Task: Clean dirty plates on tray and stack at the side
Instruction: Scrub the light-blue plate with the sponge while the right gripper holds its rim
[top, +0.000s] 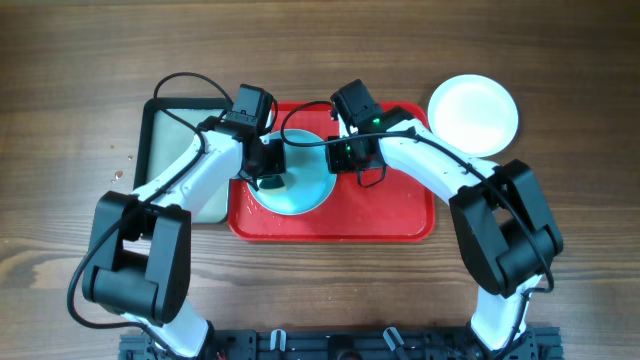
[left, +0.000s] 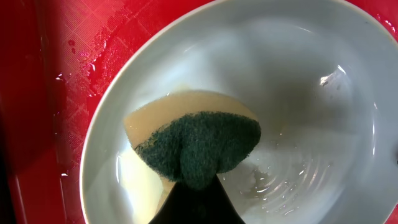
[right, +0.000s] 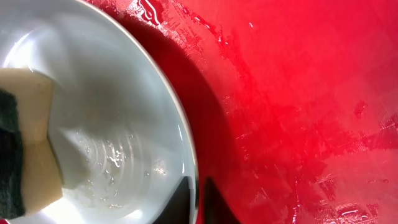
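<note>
The aqua plate lies in the left half of the red tray between both arms. The left end effector, closed on the sponge, presses into the plate's left side, and the right end effector pinches its right rim, so the basin left to scrub likely lies rightward of the sponge.

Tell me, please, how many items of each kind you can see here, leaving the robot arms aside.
Plates: 2 (aqua plate, white plate)
Trays: 2 (red tray, grey-green tray)
Sponges: 1 (sponge)
Total: 5
</note>
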